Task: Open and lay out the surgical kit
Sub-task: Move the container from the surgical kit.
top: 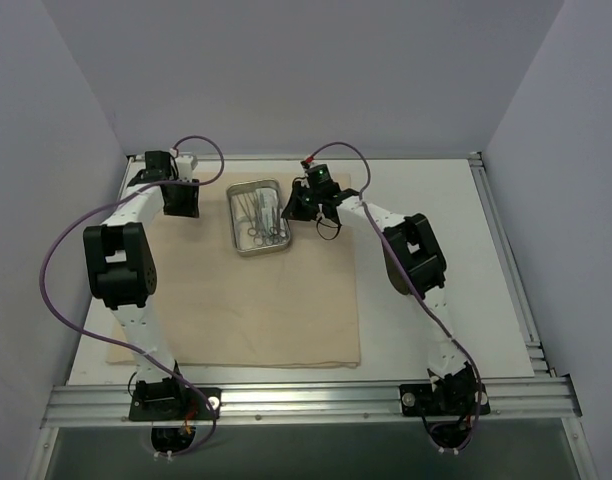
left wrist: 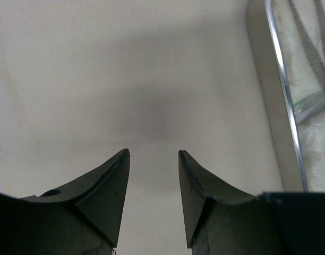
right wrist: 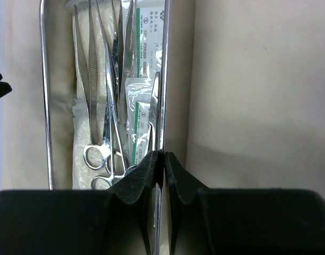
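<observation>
The two arms stand on their bases at the near edge of the white table (top: 426, 200). Beyond them the beige cloth wrap (top: 256, 310) lies opened and nearly flat, and it covers most of the middle of the table.

Farther on, over the far left part of this cloth, the left gripper (top: 179, 205) points downward. In the left wrist view its two dark fingers (left wrist: 107, 186) stand moderately apart, and only bare fabric shows between them, so they hold nothing. It cannot be told whether the tips touch the cloth. The shiny rim of the small rectangular steel tray (left wrist: 284, 90) appears just to the right of this gripper.

The tray sits on the far middle part of the cloth, with its long sides running away from the arms. The right gripper (right wrist: 163, 155) is at the right long wall of the tray. Its fingers are pressed together on this thin wall, one inside and one outside.

All the other items lie inside the tray. There are steel scissors (right wrist: 105, 127) with ring handles, thin metal forceps (right wrist: 84, 74) on their left, and clear packets (right wrist: 148, 37) with green print toward the right wall. White gauze (right wrist: 80, 154) lies under the instruments.
</observation>
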`<move>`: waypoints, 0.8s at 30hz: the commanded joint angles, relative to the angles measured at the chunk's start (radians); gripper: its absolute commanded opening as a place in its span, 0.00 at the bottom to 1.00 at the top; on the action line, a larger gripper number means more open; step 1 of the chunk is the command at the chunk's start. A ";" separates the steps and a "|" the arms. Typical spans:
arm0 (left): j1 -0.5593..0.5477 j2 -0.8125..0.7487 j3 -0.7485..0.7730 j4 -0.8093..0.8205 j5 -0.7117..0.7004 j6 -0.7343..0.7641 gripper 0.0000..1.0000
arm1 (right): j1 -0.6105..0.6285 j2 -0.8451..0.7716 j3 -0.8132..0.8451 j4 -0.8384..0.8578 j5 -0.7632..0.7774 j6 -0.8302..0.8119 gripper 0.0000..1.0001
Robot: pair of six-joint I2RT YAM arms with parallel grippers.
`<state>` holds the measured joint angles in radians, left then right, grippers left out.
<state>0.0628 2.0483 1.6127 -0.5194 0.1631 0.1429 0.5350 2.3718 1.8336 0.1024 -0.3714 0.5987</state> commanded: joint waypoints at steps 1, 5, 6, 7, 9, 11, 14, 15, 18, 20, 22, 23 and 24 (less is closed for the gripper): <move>0.006 -0.034 -0.002 0.035 0.006 0.006 0.51 | -0.024 -0.144 -0.103 -0.014 0.092 -0.004 0.00; 0.005 -0.040 -0.014 0.039 0.006 0.007 0.51 | -0.044 -0.232 -0.240 0.023 0.143 -0.028 0.00; 0.006 -0.040 -0.014 0.039 0.006 0.009 0.51 | -0.053 -0.241 -0.263 0.016 0.143 -0.040 0.00; 0.006 -0.040 -0.016 0.039 0.004 0.009 0.51 | -0.075 -0.250 -0.267 0.010 0.135 -0.057 0.00; 0.006 -0.039 -0.016 0.038 0.004 0.014 0.51 | -0.098 -0.253 -0.261 -0.039 0.106 -0.138 0.00; 0.006 -0.040 -0.019 0.038 0.006 0.018 0.51 | -0.128 -0.247 -0.240 -0.079 0.098 -0.201 0.00; 0.006 -0.042 -0.022 0.036 0.006 0.026 0.51 | -0.177 -0.235 -0.228 -0.136 0.051 -0.293 0.00; 0.006 -0.040 -0.022 0.036 0.006 0.027 0.51 | -0.188 -0.230 -0.221 -0.153 0.031 -0.330 0.00; 0.005 -0.040 -0.017 0.027 0.001 0.034 0.51 | -0.217 -0.195 -0.174 -0.210 -0.021 -0.414 0.00; 0.006 -0.042 -0.017 0.024 0.001 0.037 0.51 | -0.219 -0.187 -0.146 -0.231 -0.012 -0.453 0.00; 0.006 -0.045 -0.019 0.021 0.000 0.040 0.51 | -0.222 -0.183 -0.129 -0.257 -0.006 -0.493 0.00; 0.006 -0.046 -0.020 0.022 -0.004 0.043 0.51 | -0.224 -0.183 -0.114 -0.263 -0.001 -0.505 0.00; 0.005 -0.048 -0.020 0.021 -0.005 0.044 0.51 | -0.225 -0.184 -0.108 -0.276 0.005 -0.514 0.00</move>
<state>0.0624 2.0476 1.5936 -0.5159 0.1608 0.1696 0.3046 2.1899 1.6642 -0.0963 -0.3725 0.1905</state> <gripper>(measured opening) 0.508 0.052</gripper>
